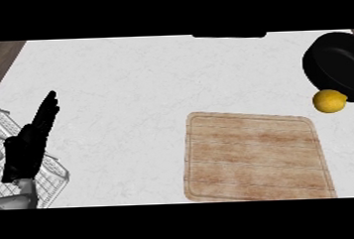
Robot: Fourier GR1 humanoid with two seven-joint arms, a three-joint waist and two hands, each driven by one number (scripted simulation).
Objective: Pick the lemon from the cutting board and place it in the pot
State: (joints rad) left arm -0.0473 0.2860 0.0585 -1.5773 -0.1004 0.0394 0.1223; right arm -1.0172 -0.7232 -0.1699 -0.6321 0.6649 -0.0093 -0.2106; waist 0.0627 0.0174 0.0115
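Left robot hand (pixel 30 141) sits at the view's lower left, fingers straight and up, released, holding nothing, over a wire rack (pixel 54 178). Right robot hand isn't visible. Wooden cutting board (pixel 255 158) lies bare on the white bench (pixel 149 87). Lemon (pixel 329 101) is off the board, on the bench just beyond its far right corner, against the black pot's (pixel 338 64) outer rim, not inside it.
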